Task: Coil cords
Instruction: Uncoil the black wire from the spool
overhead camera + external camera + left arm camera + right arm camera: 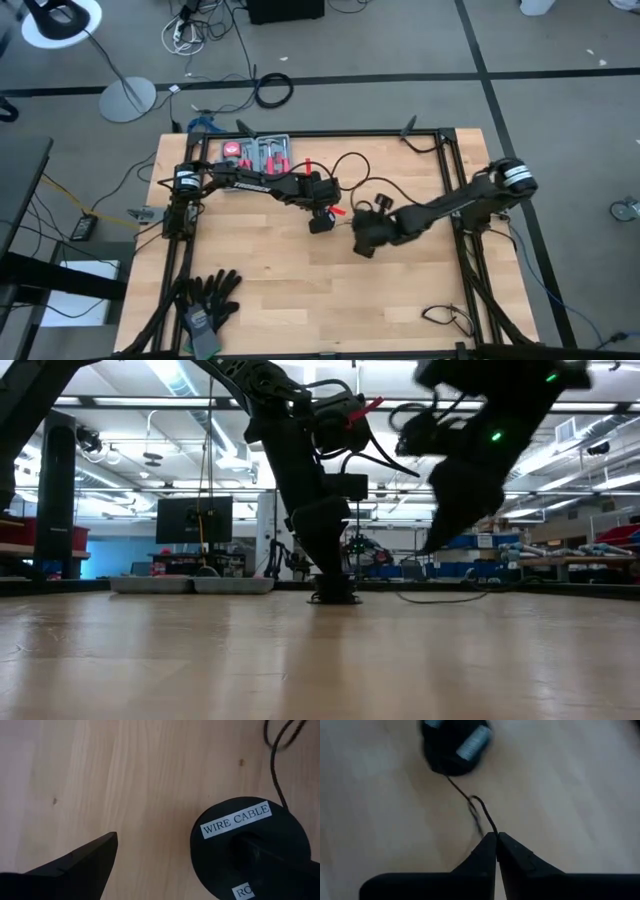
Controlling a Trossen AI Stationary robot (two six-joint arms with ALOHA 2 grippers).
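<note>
On the wooden table [280, 300], the right gripper [496, 836] pinched the thin black cord [480, 812] between nearly closed fingers near its black disc [250, 845], which the left gripper [322, 222], fingers wide apart, had one finger over; keeping the wire taut while looping would likely help.

thin black cord [470, 802], labelled disc [247, 845], mid-table
</note>
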